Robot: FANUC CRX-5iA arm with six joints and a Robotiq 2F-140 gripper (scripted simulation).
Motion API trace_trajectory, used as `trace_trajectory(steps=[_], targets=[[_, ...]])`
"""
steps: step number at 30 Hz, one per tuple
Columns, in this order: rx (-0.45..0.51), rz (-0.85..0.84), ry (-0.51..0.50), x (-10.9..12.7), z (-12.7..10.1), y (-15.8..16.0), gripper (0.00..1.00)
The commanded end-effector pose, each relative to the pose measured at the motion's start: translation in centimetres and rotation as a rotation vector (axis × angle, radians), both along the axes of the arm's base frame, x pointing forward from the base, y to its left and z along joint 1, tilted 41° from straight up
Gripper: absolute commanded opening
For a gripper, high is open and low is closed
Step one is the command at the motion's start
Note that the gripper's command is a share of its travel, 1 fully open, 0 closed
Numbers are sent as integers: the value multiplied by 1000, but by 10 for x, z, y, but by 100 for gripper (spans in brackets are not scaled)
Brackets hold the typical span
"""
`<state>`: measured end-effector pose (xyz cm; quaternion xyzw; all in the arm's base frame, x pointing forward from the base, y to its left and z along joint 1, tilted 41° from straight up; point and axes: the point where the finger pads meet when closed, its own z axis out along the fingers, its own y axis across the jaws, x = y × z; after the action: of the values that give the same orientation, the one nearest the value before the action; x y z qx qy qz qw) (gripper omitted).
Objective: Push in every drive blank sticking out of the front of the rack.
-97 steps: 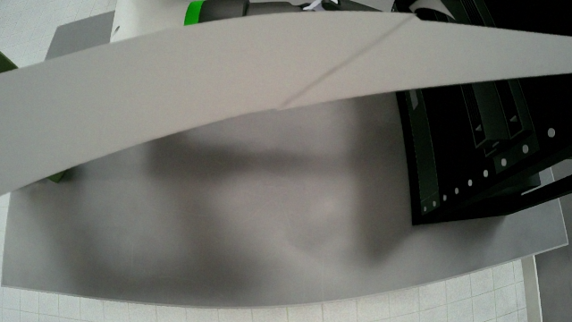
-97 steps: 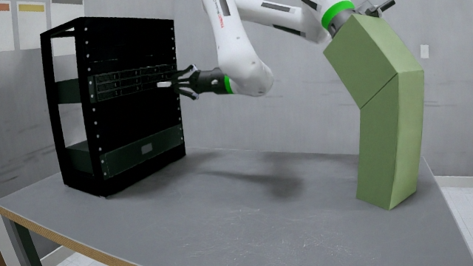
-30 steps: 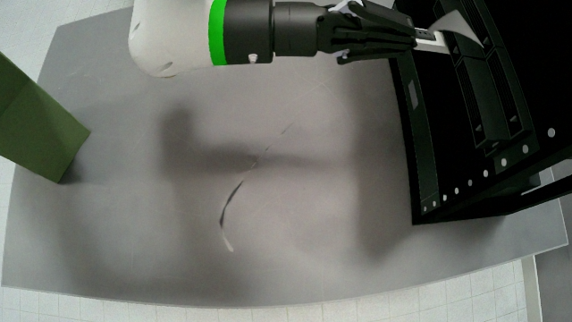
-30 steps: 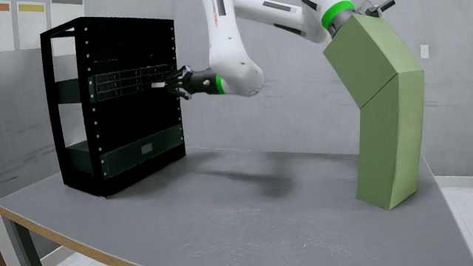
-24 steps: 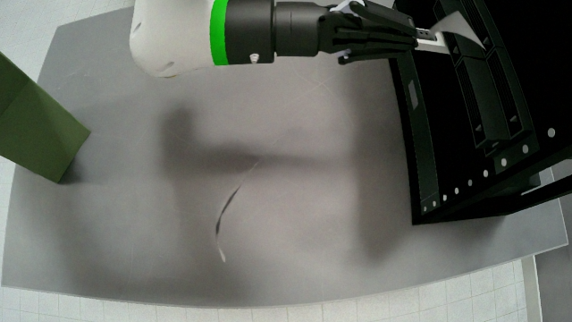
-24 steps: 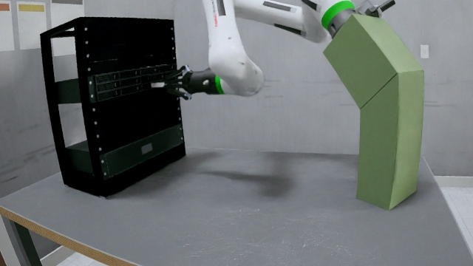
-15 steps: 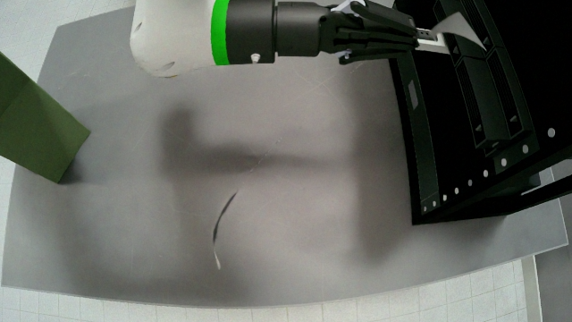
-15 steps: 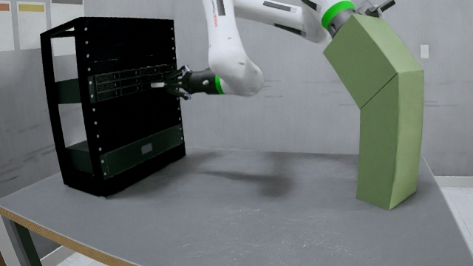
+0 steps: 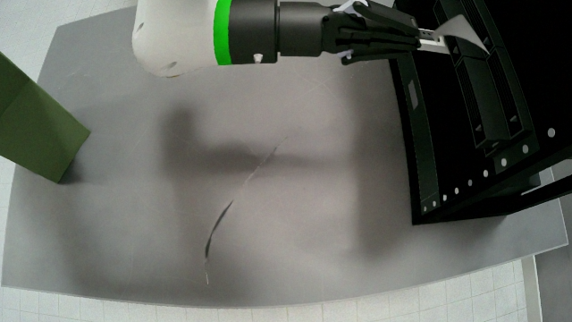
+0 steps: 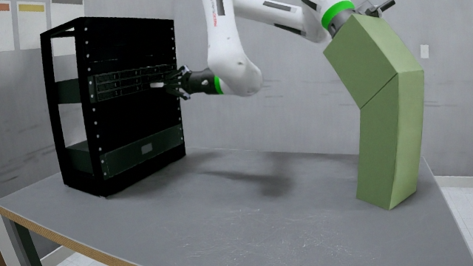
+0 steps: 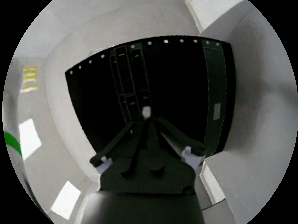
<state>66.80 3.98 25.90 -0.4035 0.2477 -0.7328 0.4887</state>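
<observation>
And there I was, my one gripper (image 9: 440, 44) (image 10: 157, 85) (image 11: 147, 111) closed, fingertips together, right at the front of the one rack (image 9: 404, 134) (image 10: 90, 129) (image 11: 185, 75), which stood upright at left in the exterior view! One drive bay (image 9: 484, 103) (image 10: 116, 84) (image 11: 125, 75) showed three rows at upper left there; I couldn't tell how many blanks stuck out, or whether I touched one. One lower panel (image 9: 420, 134) (image 10: 126, 159) (image 11: 215, 75) sat beneath, one green pedestal (image 9: 40, 125) (image 10: 377, 140) at right.
</observation>
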Motion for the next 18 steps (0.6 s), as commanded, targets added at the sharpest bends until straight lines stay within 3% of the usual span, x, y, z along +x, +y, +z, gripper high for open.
trace_trajectory(steps=[1,18], targets=[[0,1,-1,0,1,0,10],[0,1,-1,2,2,0,10]])
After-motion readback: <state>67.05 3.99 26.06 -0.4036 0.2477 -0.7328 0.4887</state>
